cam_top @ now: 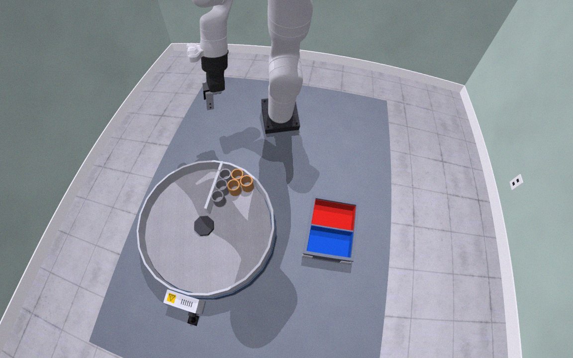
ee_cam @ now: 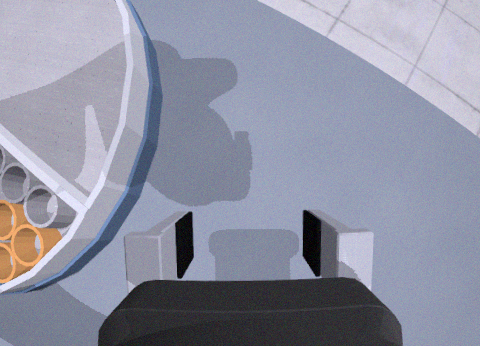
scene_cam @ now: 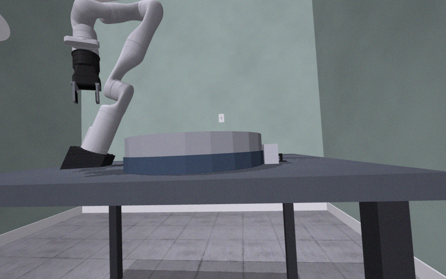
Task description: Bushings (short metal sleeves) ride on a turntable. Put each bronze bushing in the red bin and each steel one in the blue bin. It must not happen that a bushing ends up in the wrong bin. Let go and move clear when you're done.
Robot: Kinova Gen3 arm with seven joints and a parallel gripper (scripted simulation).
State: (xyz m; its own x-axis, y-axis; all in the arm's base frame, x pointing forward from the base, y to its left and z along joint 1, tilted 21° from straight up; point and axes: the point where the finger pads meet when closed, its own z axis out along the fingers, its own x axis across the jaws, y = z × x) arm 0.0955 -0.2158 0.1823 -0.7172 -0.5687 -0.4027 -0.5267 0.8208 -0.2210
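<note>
A round grey turntable (cam_top: 206, 229) with a raised rim stands on the table. Three bronze bushings (cam_top: 240, 181) and three steel bushings (cam_top: 221, 187) sit clustered beside a white divider bar (cam_top: 213, 185) near its far edge. They also show at the left edge of the wrist view: bronze bushings (ee_cam: 16, 241), steel bushings (ee_cam: 30, 193). The red bin (cam_top: 334, 214) and blue bin (cam_top: 330, 242) lie right of the turntable, both empty. My gripper (scene_cam: 86, 95) is open and empty, high above the table beyond the turntable's far rim, seen also in the wrist view (ee_cam: 247, 245) and from above (cam_top: 209, 100).
The arm's base (cam_top: 280, 121) is bolted to the table behind the turntable. A white label plate with a small black box (cam_top: 184, 305) sits at the turntable's near edge. A black hub (cam_top: 203, 225) marks the turntable centre.
</note>
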